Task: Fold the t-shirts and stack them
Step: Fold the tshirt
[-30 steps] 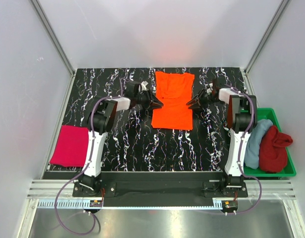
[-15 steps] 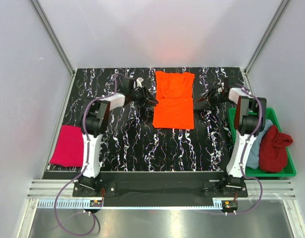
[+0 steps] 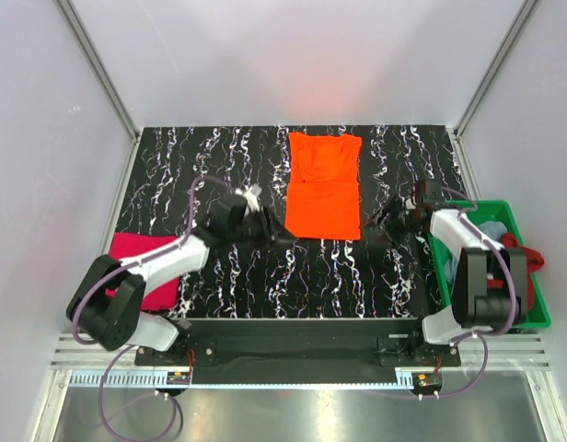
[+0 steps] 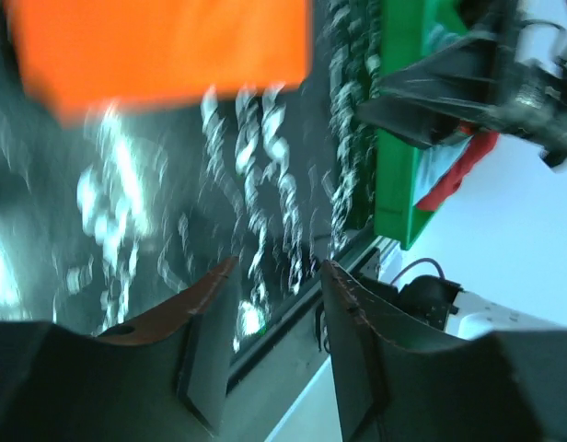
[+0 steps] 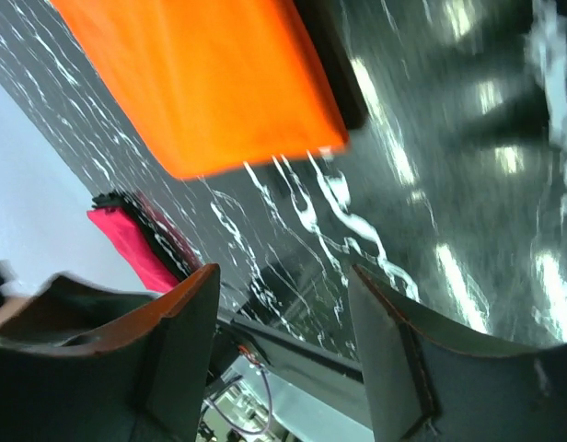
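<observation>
The left claw (image 3: 283, 239) and right claw (image 3: 383, 219) both stand parted and empty, low over the black marbled worktop (image 3: 348, 276). One sits just beside each near corner of the orange t-shirt (image 3: 323, 189), which lies flat as a narrow rectangle, likely so they can lift its hem together for a crosswise fold. A magenta-pink t-shirt (image 3: 136, 267) lies folded at the left edge, seemingly to start the stack, and a dark red t-shirt (image 3: 527, 260) sits in the green tray (image 3: 539, 315).

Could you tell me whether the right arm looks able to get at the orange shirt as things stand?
Probably yes: the right gripper hangs open and empty beside the near corner of the orange shirt, with only bare table between them.
</observation>
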Available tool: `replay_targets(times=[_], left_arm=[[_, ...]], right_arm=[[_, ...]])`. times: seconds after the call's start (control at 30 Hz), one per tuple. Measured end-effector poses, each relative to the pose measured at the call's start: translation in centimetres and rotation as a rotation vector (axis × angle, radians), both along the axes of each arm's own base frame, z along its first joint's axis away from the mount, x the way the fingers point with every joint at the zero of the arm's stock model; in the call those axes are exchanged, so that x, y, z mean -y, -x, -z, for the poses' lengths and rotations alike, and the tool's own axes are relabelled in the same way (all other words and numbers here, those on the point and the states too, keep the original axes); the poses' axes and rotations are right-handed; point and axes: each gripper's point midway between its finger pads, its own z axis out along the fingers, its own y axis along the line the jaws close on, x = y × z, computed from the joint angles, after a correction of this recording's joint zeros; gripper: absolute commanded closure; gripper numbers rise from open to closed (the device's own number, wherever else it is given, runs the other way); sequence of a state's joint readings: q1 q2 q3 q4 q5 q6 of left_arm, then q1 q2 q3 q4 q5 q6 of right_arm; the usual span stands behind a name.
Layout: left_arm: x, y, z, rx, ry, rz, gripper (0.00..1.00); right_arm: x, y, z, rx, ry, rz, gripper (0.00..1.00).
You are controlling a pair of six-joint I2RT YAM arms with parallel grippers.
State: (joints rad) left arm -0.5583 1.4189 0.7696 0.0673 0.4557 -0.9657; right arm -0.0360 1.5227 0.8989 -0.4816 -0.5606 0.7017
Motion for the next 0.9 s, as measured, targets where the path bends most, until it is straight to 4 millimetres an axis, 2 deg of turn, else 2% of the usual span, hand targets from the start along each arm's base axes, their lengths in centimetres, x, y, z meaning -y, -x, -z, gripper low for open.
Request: replay_targets(times=[0.1,0.2,0.27,0.3,0.37,0.57,0.77,0.9], left_arm=[[-1.2,3.0,3.7,-0.118,-0.008,-0.100,0.50],[-2.2,3.8,6.4,-0.216,-0.009,-0.211,0.48],[-2.3,3.4,6.8,-0.252,0.019,-0.275,0.46],[-2.0,2.9,6.6,-0.257,0.043,-0.299,0.41],[-1.5,1.8,6.3,-0.259,0.092,-0.335,0.39],[-0.2,-1.0,7.9,-0.302,0.173,-0.432,0.45],[-0.4,-2.3,10.2,-0.363,0.181,-0.528,0.50],[0.0,-3.7,10.2,-0.373,0.200,-0.572,0.59]], right_arm=[[-0.8,2.7,0.2,-0.003,0.001,0.028,0.34],[-1.8,4.4,0.6,0.003,0.006,0.051,0.34],[-2.4,5.1,1.2,-0.008,-0.004,0.067,0.34],[-2.4,5.3,1.6,-0.017,-0.008,0.085,0.34],[-2.3,5.4,2.5,-0.037,-0.016,0.122,0.35],[-2.5,3.8,5.0,-0.086,-0.045,0.190,0.39],[-2.3,2.1,5.4,-0.051,-0.046,0.232,0.43],[-2.0,1.1,5.6,-0.036,-0.035,0.263,0.44]])
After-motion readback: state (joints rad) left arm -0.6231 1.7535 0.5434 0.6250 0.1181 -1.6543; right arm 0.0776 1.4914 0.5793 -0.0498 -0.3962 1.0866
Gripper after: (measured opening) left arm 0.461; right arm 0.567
